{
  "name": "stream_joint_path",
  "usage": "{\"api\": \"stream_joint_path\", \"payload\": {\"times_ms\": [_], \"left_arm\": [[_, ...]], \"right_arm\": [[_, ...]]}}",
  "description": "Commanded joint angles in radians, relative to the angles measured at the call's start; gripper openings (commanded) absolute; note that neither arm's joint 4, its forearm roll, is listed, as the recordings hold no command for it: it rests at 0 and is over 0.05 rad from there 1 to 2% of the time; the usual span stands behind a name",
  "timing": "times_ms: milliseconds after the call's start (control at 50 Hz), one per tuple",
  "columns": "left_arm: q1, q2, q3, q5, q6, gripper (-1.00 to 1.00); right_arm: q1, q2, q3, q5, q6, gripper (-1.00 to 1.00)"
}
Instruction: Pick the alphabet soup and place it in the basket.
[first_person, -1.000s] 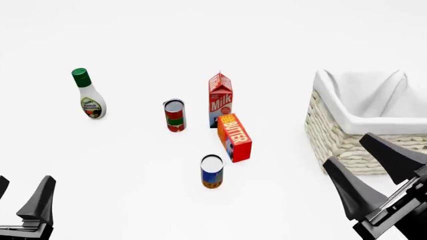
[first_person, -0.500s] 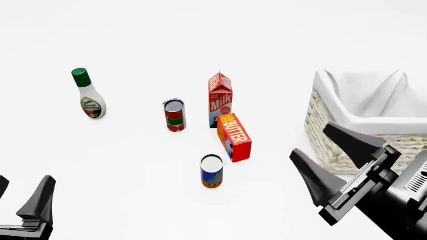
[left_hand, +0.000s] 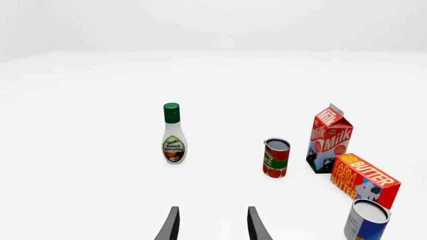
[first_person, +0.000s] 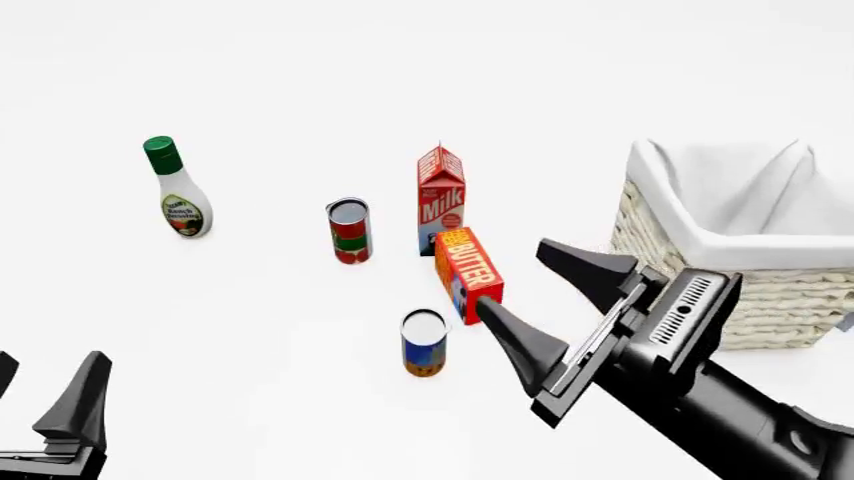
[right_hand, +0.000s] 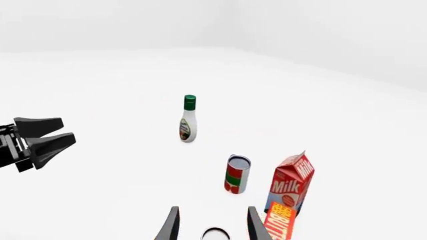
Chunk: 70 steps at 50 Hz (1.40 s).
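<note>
White tabletop fills the front view. The alphabet soup (first_person: 424, 342), a small can with a silver top, dark blue label and orange-brown lower band, stands upright just below the middle of the frame, untouched. Just above and right of it lies a red butter box (first_person: 470, 274), with a milk carton (first_person: 441, 199) standing behind that. A red-and-green can (first_person: 348, 230) stands left of the carton, and a ranch dressing bottle (first_person: 178, 190) with a green cap stands at upper left. The basket (first_person: 667, 270), woven cream wicker with a white cloth lining, sits at the right edge, well apart from the soup can.

Over the last second the right gripper (first_person: 531, 302) has swung in from the lower right corner, past the front of the basket, toward the centre. Its black fingers are spread wide and hold nothing; the lower fingertip is now near the soup can's right side, not touching it. In the right wrist view the can's silver rim (right_hand: 215, 233) shows between the two fingers at the bottom edge, so the approach looks lined up and the grasp is likely the next step.

The left gripper (first_person: 47, 385) rests at lower left, unmoved, its fingers apart and empty.
</note>
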Motion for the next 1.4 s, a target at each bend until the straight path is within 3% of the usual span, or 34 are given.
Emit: {"api": "stream_joint_path", "payload": {"times_ms": [20, 1080, 1400], "left_arm": [[0.0, 0.0, 0.0, 0.0, 0.0, 1.0], [0.0, 0.0, 0.0, 0.0, 0.0, 1.0], [0.0, 0.0, 0.0, 0.0, 0.0, 1.0]], "right_arm": [[0.034, 0.091, -0.021, -0.055, 0.001, 1.0], [-0.049, 0.303, 0.02, -0.249, 0.081, 1.0], [-0.058, 0.427, 0.014, -0.335, 0.105, 1.0]]}}
